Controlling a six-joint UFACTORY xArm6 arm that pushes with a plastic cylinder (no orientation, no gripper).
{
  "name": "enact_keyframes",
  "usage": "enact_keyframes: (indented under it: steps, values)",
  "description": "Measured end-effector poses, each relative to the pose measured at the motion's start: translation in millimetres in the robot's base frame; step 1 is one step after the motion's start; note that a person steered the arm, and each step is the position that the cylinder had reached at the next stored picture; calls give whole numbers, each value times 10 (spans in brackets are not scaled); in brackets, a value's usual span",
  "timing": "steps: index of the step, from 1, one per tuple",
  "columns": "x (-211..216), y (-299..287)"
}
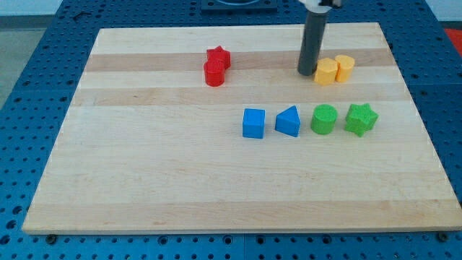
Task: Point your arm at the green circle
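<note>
**Tip short of green circle**

Camera view: the green circle (324,119) lies toward the view's bottom from my tip (307,73), well apart, between the blue triangle (288,121) and green star (361,119). The rod stands upright, holding nothing, just beside a yellow block (327,72).

Robotics lab bench: a wooden tabletop (144,180) rests on a blue perforated plate (43,50) (regular hole grid), with small coloured blocks (253,123) laid out as test pieces.
</note>
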State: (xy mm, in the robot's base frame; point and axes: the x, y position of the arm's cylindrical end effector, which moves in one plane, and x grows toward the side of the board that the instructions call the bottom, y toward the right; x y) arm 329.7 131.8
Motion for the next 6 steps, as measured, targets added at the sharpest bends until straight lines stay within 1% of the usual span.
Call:
enact_keyframes:
  steps: [1, 2, 3, 6]
  values:
    - [0, 142]
    - [-8, 126]
    - [142, -48]
    - [708, -81]
